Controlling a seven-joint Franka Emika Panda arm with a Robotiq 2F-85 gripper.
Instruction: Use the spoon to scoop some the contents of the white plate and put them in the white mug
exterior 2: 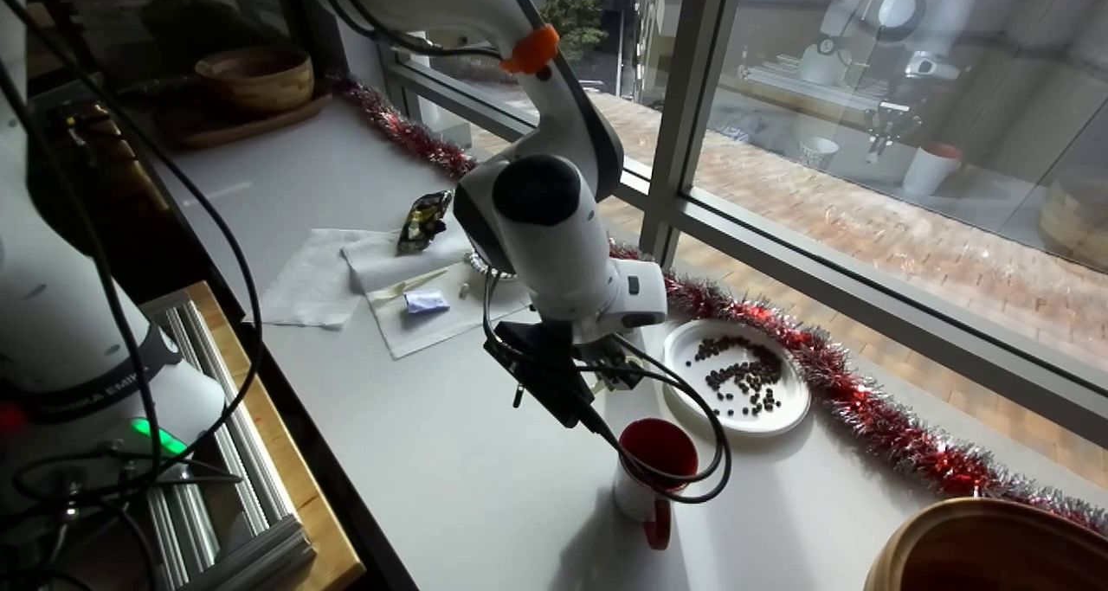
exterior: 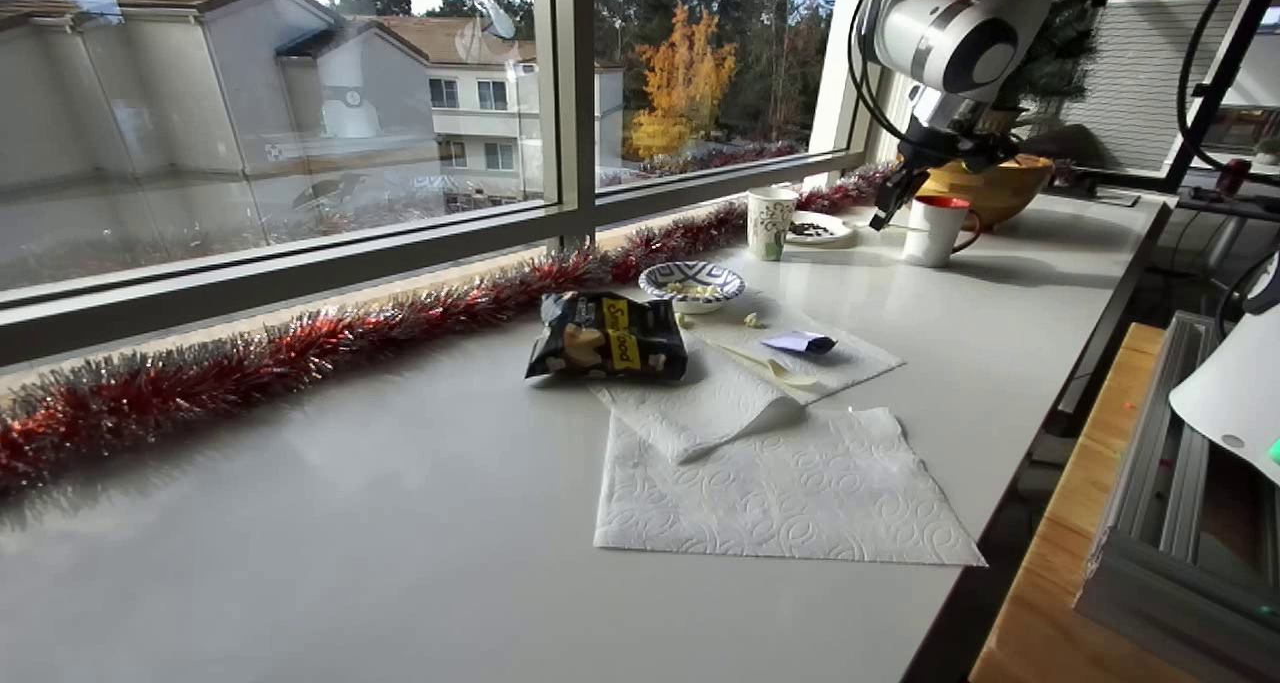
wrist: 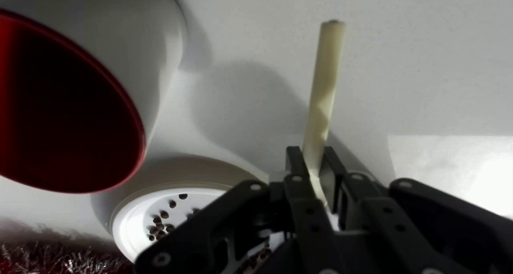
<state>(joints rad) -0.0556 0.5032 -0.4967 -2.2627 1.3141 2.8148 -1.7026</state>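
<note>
The white mug (exterior: 930, 241) has a red inside and red handle; it also shows in an exterior view (exterior 2: 633, 492) and at left in the wrist view (wrist: 136, 37). The white plate (exterior 2: 783, 423) beside it holds the contents, dark round bits (exterior 2: 744, 373); they also show in the wrist view (wrist: 159, 226). My gripper (wrist: 314, 157) is shut on the pale spoon (wrist: 326, 73), above the table beside the mug and plate. The spoon's narrow blunt end sticks out past the fingertips; its scoop end is hidden. The gripper also shows in an exterior view (exterior: 880, 217).
A patterned paper cup (exterior: 770, 225) stands by the plate. A golden-brown bowl (exterior: 1000, 191) is behind the mug. A patterned dish (exterior: 690, 288), black snack bag (exterior: 608, 338) and paper towels (exterior: 790, 493) lie further along. Tinsel (exterior 2: 848, 401) lines the window side.
</note>
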